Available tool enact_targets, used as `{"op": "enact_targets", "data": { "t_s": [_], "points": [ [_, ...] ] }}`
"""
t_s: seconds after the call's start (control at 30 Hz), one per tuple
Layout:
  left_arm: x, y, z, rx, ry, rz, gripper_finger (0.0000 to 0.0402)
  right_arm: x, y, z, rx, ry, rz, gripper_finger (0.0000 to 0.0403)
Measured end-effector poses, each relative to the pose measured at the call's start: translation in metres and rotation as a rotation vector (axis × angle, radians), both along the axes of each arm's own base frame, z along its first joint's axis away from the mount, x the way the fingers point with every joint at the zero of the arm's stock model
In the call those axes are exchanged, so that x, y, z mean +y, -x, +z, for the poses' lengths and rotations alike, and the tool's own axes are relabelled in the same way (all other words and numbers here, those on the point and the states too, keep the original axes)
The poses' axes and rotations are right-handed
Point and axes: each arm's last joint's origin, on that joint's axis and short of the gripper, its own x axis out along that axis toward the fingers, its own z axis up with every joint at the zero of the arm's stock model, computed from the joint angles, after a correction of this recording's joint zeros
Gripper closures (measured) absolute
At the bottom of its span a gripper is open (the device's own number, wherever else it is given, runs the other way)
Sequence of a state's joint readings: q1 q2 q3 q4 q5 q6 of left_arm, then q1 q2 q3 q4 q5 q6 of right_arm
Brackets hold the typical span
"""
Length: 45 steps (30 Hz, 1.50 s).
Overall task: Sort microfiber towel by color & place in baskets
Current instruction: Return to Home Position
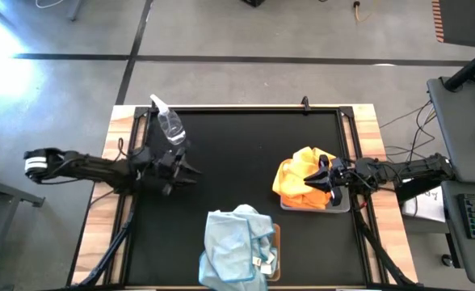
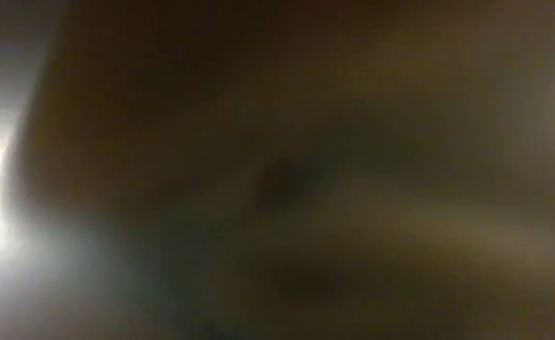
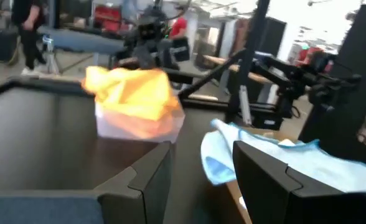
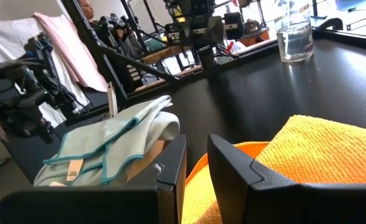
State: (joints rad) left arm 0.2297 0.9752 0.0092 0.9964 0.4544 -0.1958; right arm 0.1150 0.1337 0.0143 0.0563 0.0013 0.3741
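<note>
Orange microfiber towels (image 1: 298, 179) lie heaped in the light grey basket (image 1: 338, 207) at the table's right side. Pale blue towels (image 1: 236, 242) are piled on the tan-brown basket (image 1: 276, 242) at the near edge and spill over its left side; one shows a white tag. My left gripper (image 1: 191, 171) is open at the table's left, level and pointing toward the right, with nothing between its fingers (image 3: 152, 174). My right gripper (image 1: 318, 174) hangs over the orange pile (image 4: 320, 149), pointing left, with a narrow empty gap between its fingers (image 4: 233, 168).
A clear spray bottle (image 1: 170, 125) stands at the far left of the black mat, just behind my left arm. The middle of the mat (image 1: 245, 153) is bare. Something close to the lens blocks the low view. Stands and people show in the room beyond.
</note>
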Motion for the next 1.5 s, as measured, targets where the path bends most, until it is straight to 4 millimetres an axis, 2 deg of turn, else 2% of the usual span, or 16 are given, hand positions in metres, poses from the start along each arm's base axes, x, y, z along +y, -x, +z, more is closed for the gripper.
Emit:
{"op": "enact_targets", "data": {
  "t_s": [0.13,0.4,0.9,1.3,1.5],
  "points": [
    [-0.002,0.003,0.000,0.081,0.015,0.013,0.0246,0.000,0.000,0.000,0.003,0.000,0.000,0.0344],
    [-0.006,0.013,0.015,-0.047,-0.108,0.008,0.0246,0.000,-0.001,-0.001,0.010,0.027,0.002,0.0344],
    [-0.009,0.035,0.009,0.035,-0.101,0.030,0.0246,0.000,-0.001,-0.001,0.008,0.035,0.003,0.0344],
    [-0.013,0.053,0.010,0.004,-0.124,0.035,0.0246,0.000,-0.001,-0.001,0.009,0.035,0.003,0.0344],
    [-0.014,0.058,0.016,-0.087,-0.171,0.042,0.0246,0.000,-0.001,-0.001,0.008,0.035,0.003,0.0344]
  ]
}}
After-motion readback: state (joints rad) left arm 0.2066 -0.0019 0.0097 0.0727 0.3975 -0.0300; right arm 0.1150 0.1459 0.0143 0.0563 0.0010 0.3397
